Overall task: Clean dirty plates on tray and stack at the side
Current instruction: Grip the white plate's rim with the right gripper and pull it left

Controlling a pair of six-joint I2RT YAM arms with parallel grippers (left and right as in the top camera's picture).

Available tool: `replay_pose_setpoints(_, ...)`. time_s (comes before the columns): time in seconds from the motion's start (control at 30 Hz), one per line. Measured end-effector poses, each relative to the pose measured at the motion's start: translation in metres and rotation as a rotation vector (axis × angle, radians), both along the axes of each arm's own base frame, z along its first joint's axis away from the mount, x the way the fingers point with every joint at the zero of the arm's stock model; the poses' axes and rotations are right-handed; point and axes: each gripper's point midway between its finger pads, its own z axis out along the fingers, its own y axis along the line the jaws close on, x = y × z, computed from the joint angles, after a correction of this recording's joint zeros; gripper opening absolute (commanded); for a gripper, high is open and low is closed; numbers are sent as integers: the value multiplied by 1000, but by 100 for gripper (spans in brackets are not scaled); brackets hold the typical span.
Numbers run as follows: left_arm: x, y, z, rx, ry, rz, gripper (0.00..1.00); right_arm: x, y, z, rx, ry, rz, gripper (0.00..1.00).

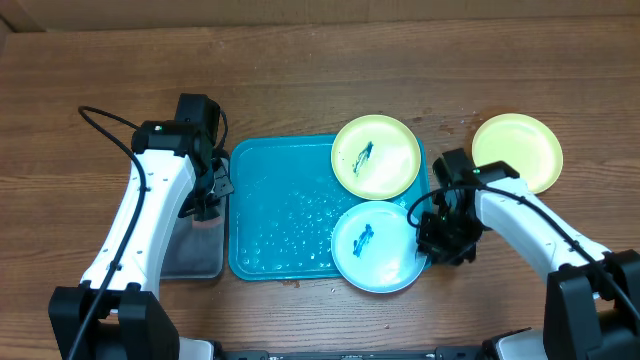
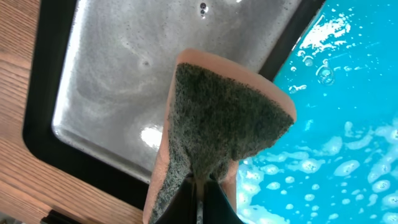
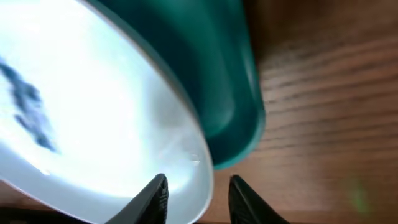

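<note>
Peering along my right gripper (image 3: 199,186), I find the rim of the blue-white plate (image 3: 93,106) just between its narrowly parted jaws, with the tray (image 3: 230,93) close ahead.

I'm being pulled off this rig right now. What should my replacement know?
Left gripper: shut on the sponge, above the border of the grey metal tray and the teal tray.
Right gripper: open, jaws astride the rim of the blue-white plate, which overhangs the teal tray's near edge.
Done: the clean yellow-green plate lies on the table to the right.
To do: the blue-white plate and the smeared yellow-green plate, both on the teal tray, both smeared; nothing stacked yet.
</note>
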Motion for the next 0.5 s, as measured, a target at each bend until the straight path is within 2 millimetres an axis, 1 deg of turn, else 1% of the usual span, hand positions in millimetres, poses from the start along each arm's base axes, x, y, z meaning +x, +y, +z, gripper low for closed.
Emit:
replay_pose_setpoints(0.1,0,-2,0,-10,0,0,4,4,1,2,4,-12,4,38)
replay_pose_setpoints(0.27,0,-2,0,-14,1,-1,4,9,2,0,9,-35,0,37)
replay_pose_setpoints(0.3,0,-3,-1,-17,1,-1,4,9,3,-3,11,-42,-3,32)
replay_pose_setpoints(0.37,0,-4,-1,-21,1,-2,4,5,1,-14,9,-41,-11,26)
replay_pose_setpoints(0.4,0,-4,-1,-21,0,-4,4,2,0,-19,7,-38,-16,22)
replay_pose_setpoints(0.5,0,-5,-1,-26,2,-16,4,-1,1,-25,12,-37,-25,7)
